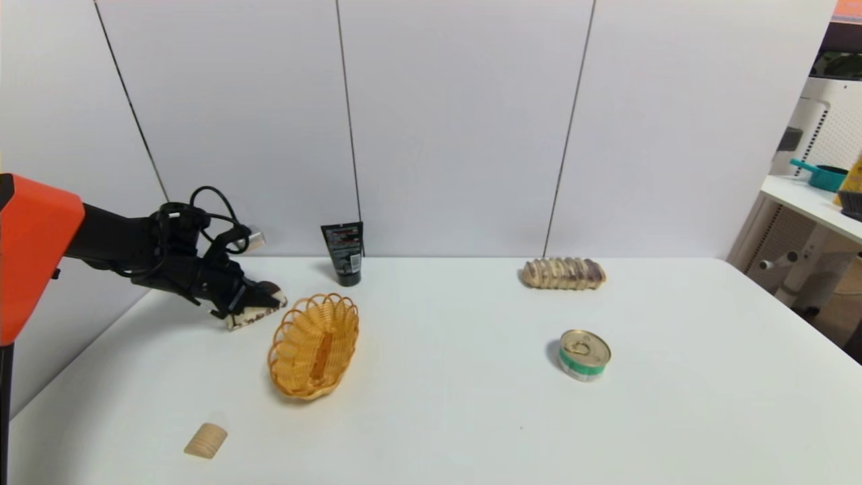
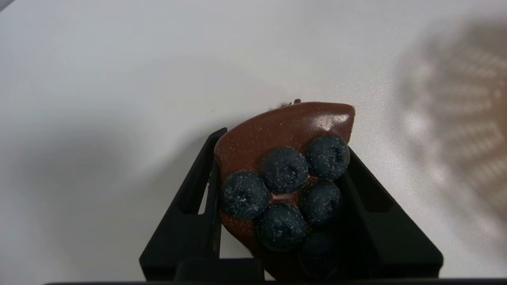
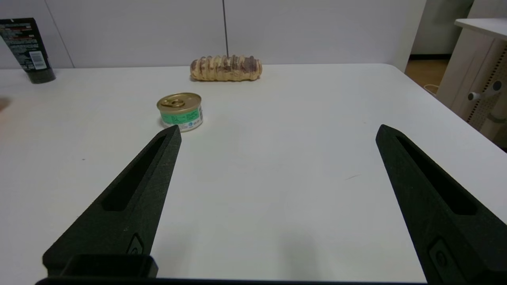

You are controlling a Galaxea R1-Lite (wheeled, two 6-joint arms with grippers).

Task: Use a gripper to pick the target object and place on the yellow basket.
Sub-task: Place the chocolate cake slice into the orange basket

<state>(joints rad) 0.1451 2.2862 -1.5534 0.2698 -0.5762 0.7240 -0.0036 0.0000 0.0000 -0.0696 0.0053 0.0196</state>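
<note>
- The left end effector [image 1: 252,303] is at about 9 o'clock of the bench [image 1: 471,417], reaching in from the left edge on a black arm with an orange segment.
- Its fingers [image 2: 198,190] are closed against both sides of the cake slice [image 1: 259,306], gripping the wedge between them.
- From the left wrist view, the cake slice [image 2: 285,134] shows a glossy chocolate top carrying a cluster of dark berries [image 2: 285,170].
- I cannot tell whether the slice is resting on the bench or is just above it.
- The yellow basket [image 1: 313,345] lies just beside the slice, at about 4 o'clock of it; the two are close but apart.
- The right end effector [image 3: 277,166] hovers over the right part of the bench with its two pointed fingers spread wide and nothing between them; it is outside the head view.
- A black tube [image 1: 343,252] stands at 12 o'clock of the basket, near the wall.
- A braided bread loaf [image 1: 563,273] lies at the far side, and a round tin [image 1: 584,353] at 6 o'clock of it.
- A small tan ridged block [image 1: 206,440] lies near the front edge, at 7 o'clock of the basket.
</note>
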